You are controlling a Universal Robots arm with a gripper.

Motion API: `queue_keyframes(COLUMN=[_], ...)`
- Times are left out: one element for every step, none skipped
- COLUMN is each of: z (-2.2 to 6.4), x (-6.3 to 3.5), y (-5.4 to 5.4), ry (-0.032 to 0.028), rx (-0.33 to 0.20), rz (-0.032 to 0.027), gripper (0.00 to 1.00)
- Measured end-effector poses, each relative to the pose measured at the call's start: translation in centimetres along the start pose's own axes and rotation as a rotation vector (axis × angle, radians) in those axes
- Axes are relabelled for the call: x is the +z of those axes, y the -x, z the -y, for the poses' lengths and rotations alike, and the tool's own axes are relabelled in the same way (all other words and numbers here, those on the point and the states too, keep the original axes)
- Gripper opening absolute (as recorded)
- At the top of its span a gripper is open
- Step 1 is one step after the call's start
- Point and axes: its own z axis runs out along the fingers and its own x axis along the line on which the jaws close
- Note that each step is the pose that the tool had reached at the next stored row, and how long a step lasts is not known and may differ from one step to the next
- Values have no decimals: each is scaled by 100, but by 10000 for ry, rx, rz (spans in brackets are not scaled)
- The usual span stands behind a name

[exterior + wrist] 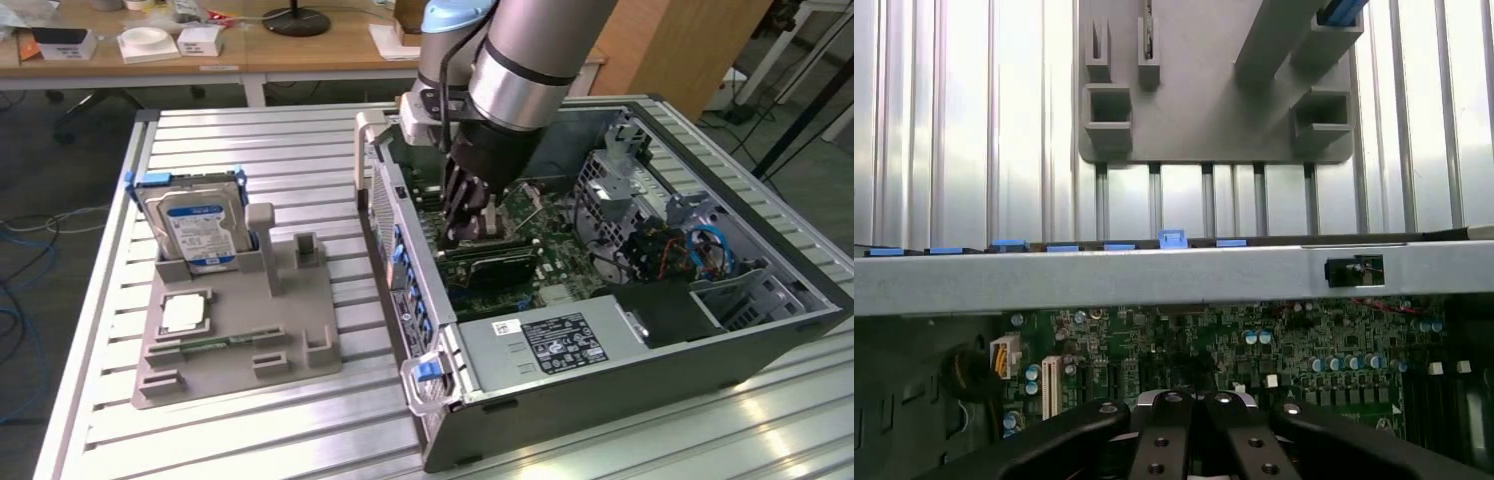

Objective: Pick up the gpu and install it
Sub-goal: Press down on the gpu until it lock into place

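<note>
With arm lowered into case, gripper closed directly above gpu, fingers touching card's upper edge, card upright on motherboard

The hard drive is silver with a blue and white label. It stands in a grey holder. The computer case is black, and the board inside is green. The gripper is black. The table is shiny silver with stripes.
</note>
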Motion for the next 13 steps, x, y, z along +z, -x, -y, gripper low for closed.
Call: queue_keyframes(z=[-1, -16, -43, -65, -82, -96, -107, -113, -121, -130, -140, -145, -151], x=[1, 7, 15, 22, 29, 36, 39, 41, 43, 45, 47, 48, 49], y=[0, -1, 0, 2, 5, 7, 9, 9, 10, 10, 9, 9, 9], ry=[0, -5, -27, -52, -60, -66, -75, -82, -86, -89, -90, -90, -89], rx=[0, 3, 6, 9, 12, 13, 14, 13, 13, 14, 14, 14, 13], rz=[0, 3, 6, 7, 7, 7, 7, 7, 8, 9, 9, 12, 19], gripper=[11, 11, 11, 11, 11, 11, 11, 11, 11, 11, 11, 11, 11])
